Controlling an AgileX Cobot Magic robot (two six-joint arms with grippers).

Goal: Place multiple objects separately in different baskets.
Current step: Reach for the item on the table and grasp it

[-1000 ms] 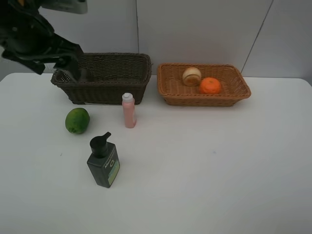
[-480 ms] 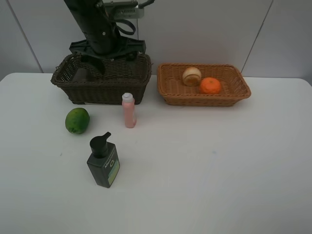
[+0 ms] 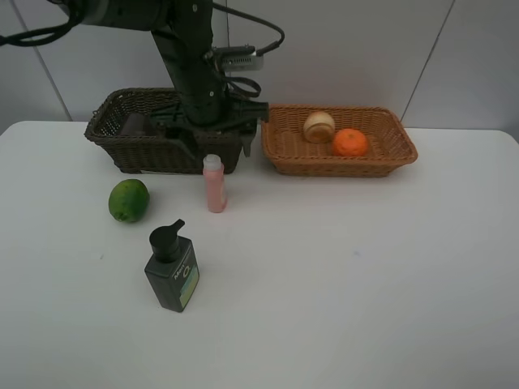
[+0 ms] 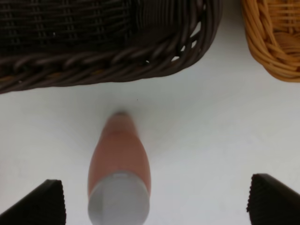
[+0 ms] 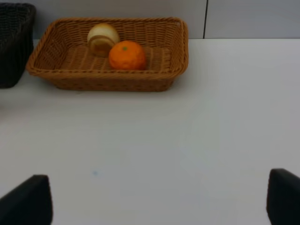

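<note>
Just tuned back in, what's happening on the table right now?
The left gripper hangs open above the pink white-capped bottle, standing ungripped in front of the dark brown basket. The orange and a pale round fruit lie in the tan basket. The green fruit and dark pump bottle sit on the table. The right gripper is open and empty.

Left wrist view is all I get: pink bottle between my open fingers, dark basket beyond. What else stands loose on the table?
Observer: Two things. A lime sits beside the pink bottle, toward the high view's left, and a pump bottle stands nearer that camera.
Operator: I see only a corner of the tan basket. Anything in it?
Observer: Yes, an orange and a pale fruit lie in it, close together.
</note>
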